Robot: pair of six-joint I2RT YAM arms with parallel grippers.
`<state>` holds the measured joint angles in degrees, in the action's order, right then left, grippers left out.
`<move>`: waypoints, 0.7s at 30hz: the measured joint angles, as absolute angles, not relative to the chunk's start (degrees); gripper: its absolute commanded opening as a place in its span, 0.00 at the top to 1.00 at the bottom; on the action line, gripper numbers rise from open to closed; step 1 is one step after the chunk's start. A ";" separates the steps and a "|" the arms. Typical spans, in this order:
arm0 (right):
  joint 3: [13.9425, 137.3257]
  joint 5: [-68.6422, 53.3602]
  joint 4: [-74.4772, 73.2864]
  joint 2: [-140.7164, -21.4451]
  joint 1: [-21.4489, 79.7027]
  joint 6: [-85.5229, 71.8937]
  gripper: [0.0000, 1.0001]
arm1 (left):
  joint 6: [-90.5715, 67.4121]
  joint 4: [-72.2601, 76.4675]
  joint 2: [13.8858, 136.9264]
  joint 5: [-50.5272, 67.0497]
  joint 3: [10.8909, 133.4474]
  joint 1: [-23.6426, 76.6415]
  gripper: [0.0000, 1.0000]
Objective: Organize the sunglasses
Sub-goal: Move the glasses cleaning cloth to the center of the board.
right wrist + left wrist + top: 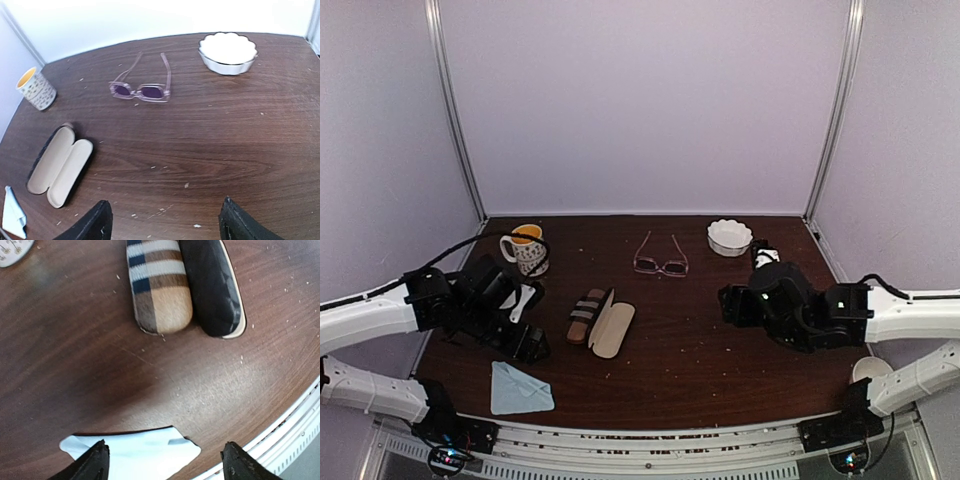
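Note:
The sunglasses [660, 262], a thin pink frame with tinted lenses and their arms unfolded, lie at the back middle of the table; the right wrist view shows these sunglasses [142, 90] well ahead of my fingers. My right gripper [728, 303] [165, 220] is open over bare wood, right of centre. A tan striped case [585, 315] [160, 285] lies beside a black case [613, 328] [214, 287] that lies open with its cream lining [59, 166] showing. My left gripper [530, 345] [165, 460] is open just left of the cases, with nothing between its fingers.
A light blue cloth [520, 390] [131, 454] lies near the front left edge, under my left fingers. A patterned mug [525, 248] [36, 90] stands at the back left. A white scalloped bowl [729, 237] [228, 52] sits at the back right. Crumbs dot the wood.

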<state>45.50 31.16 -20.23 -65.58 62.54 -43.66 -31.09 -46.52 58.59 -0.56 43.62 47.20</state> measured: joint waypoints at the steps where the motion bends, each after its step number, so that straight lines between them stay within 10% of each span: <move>1: 43.16 31.05 -18.63 -64.14 61.54 -43.46 0.25 | -31.70 -46.54 59.27 -0.19 43.55 47.68 0.27; 21: 31.57 24.86 -8.40 -62.00 53.60 -43.44 0.23 | -41.67 -46.94 72.18 0.86 41.93 62.50 0.46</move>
